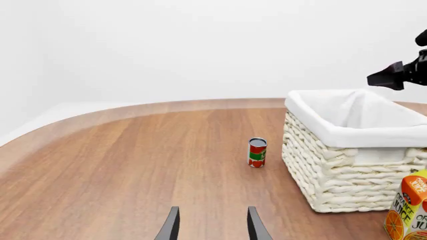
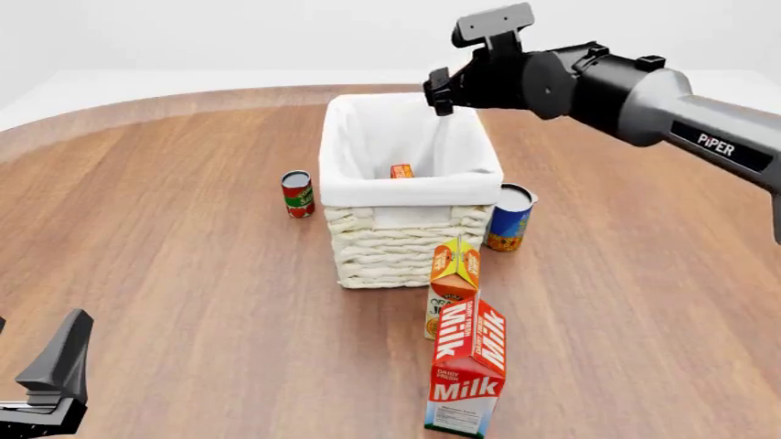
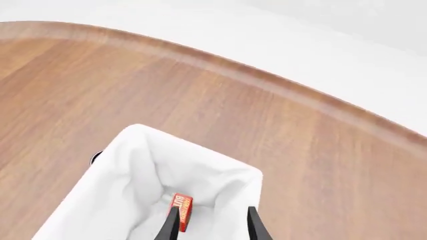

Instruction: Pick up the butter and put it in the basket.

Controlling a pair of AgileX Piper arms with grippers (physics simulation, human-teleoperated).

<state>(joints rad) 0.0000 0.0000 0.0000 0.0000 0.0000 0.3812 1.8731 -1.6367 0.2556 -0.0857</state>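
Far at the left, the left end effector (image 2: 49,384) is idling low over the wooden surface (image 2: 183,274), its fingers spread apart around nothing and well away from everything that matters. Moving right, the basket (image 2: 409,233) is sitting mid-surface, and the butter (image 2: 401,171) is lying inside it on the white liner, seemingly propped on edge, though the box is too small to be sure. Further right, the right end effector (image 2: 442,91) is hanging directly above the basket's far rim with its fingers parted and empty, so the butter is lying straight below and slightly nearward of it, already released.
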